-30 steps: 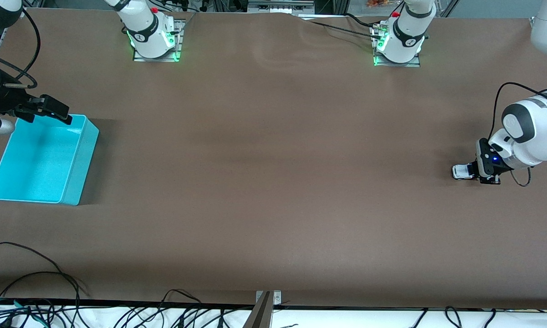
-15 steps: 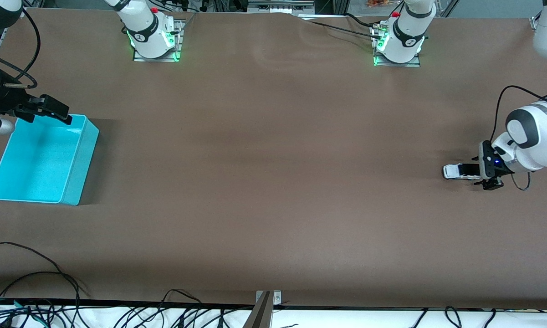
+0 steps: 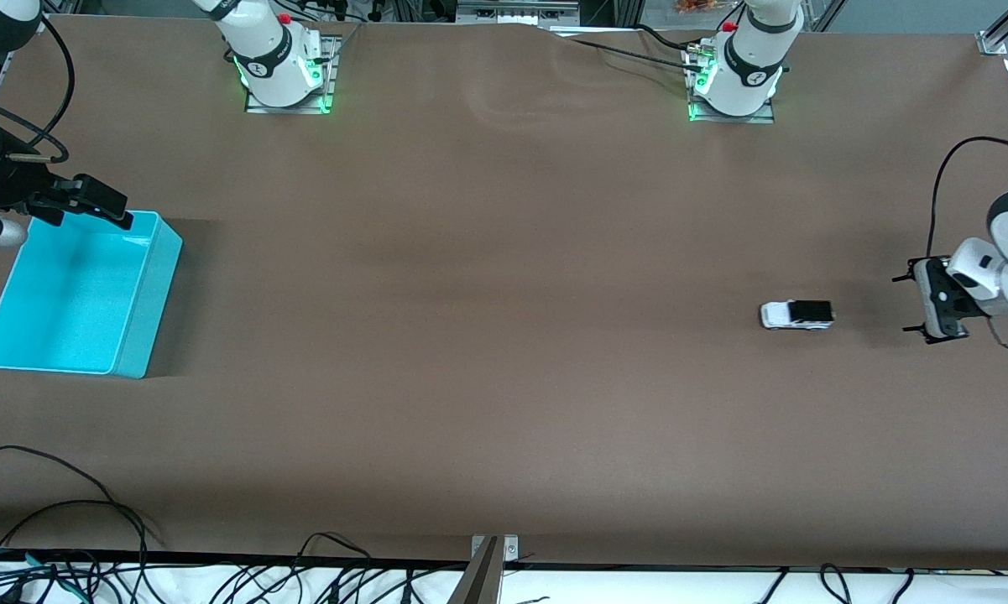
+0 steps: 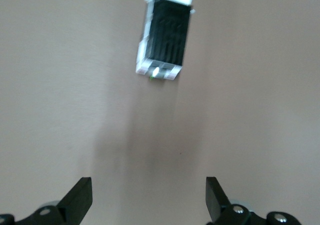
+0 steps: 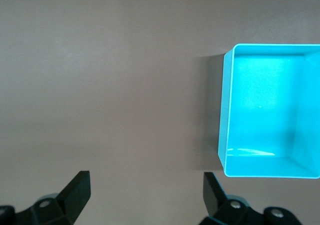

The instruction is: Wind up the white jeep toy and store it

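Note:
The white jeep toy (image 3: 796, 315), white with a black roof, stands free on the brown table toward the left arm's end. It also shows in the left wrist view (image 4: 164, 37), its black rear toward the camera. My left gripper (image 3: 913, 304) is open and empty, apart from the jeep, at the left arm's end of the table; its dark fingertips (image 4: 80, 197) frame bare table. The cyan bin (image 3: 75, 294) stands empty at the right arm's end and shows in the right wrist view (image 5: 235, 110). My right gripper (image 3: 92, 201) is open and empty, by the bin's rim nearest the bases, and waits.
The two arm bases (image 3: 281, 63) (image 3: 734, 71) stand along the table edge farthest from the front camera. Loose black cables (image 3: 67, 537) lie along the edge nearest the front camera. A metal bracket (image 3: 491, 558) sits at the middle of that edge.
My left gripper has opened and let go of the jeep, then drawn back toward the left arm's end. The jeep has rolled toward the table's middle. The right arm has not moved.

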Tool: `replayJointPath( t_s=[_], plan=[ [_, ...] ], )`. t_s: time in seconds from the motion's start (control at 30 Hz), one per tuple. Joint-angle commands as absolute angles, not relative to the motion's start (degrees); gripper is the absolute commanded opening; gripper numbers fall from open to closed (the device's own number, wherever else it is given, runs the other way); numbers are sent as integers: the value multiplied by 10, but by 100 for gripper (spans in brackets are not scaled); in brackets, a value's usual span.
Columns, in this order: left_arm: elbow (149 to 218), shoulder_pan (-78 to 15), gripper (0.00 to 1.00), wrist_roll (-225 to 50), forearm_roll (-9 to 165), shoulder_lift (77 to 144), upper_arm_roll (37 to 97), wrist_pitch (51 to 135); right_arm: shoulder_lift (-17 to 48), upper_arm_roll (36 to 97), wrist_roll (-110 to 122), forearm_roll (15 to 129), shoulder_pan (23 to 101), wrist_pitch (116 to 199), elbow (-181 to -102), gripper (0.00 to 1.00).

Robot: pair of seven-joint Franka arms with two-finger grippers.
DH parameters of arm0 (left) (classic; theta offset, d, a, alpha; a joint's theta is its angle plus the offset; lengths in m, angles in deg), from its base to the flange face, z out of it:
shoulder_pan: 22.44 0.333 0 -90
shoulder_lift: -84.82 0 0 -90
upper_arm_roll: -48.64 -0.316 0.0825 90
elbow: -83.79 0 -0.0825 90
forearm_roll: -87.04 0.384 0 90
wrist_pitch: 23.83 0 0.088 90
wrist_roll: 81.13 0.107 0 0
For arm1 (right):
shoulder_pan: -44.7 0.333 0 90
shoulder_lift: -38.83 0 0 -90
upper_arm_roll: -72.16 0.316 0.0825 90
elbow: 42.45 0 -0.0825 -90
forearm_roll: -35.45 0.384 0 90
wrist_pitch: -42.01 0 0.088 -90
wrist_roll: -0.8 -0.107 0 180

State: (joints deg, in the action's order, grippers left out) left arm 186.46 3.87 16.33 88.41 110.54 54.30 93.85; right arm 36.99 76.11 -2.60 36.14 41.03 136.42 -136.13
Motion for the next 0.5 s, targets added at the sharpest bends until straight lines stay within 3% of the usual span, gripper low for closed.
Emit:
replayJointPath(
  t_s=[0.0, 0.47],
  plan=[
    [1873, 1, 100, 39, 894, 1021, 542, 885, 367, 760, -19, 371, 407, 1356, -1350, 100],
    [1872, -92, 100, -278, 865, 907, 539, 805, 367, 760, -19, 371, 407, 1356, -1350, 100]
  ],
)
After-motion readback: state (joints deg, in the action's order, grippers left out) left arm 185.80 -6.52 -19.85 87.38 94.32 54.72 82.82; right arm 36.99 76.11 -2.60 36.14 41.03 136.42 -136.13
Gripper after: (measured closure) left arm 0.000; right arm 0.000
